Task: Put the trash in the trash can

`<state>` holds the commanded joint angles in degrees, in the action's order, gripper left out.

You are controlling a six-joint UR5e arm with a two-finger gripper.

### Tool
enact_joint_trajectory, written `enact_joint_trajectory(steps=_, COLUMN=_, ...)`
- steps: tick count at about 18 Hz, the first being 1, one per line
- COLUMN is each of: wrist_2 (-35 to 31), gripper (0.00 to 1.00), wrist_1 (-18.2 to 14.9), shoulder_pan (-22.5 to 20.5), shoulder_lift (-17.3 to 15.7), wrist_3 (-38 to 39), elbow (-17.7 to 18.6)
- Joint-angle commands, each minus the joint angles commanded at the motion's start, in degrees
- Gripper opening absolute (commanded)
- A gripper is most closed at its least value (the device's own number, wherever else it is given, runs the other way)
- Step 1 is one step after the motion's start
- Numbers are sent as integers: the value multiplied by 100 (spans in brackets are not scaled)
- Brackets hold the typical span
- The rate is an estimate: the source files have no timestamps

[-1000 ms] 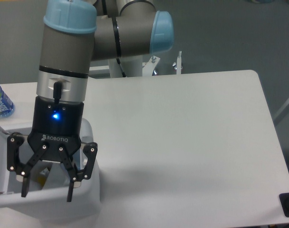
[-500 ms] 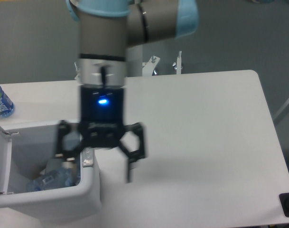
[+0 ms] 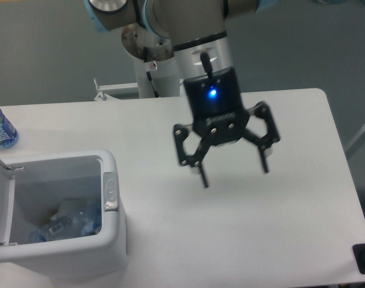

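A crushed clear plastic bottle (image 3: 61, 225), probably light, slippery and best gripped across its middle, is lying inside the open white trash can (image 3: 113, 252) while the empty gripper (image 3: 233, 174) is hanging fingers-spread above the table (image 3: 302, 180).

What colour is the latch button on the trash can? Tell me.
Grey, on the white trash can; the latch button shows clearly in the fixed camera view.

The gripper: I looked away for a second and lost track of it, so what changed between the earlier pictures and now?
The gripper was open over the trash can a second ago; it has swung right and now hangs open and empty over the table. With it gone, a clear plastic bottle shows inside the bin. The trash can with its lid open and the blue-labelled bottle at the far left stayed put.
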<state>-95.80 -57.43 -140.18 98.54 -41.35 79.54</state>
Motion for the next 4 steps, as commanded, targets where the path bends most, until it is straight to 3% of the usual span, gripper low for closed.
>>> enact_joint_trajectory(steps=2, wrist_2=17, gripper=100, wrist_1=-740, shoulder_pan=-79, shoulder_lift=-246, wrist_3=-940, elbow=-9)
enact_joint_trajectory(steps=4, wrist_2=9, gripper=100, wrist_1=-988, shoulder_pan=-115, shoulder_lift=-361, wrist_3=-1401, elbow=0)
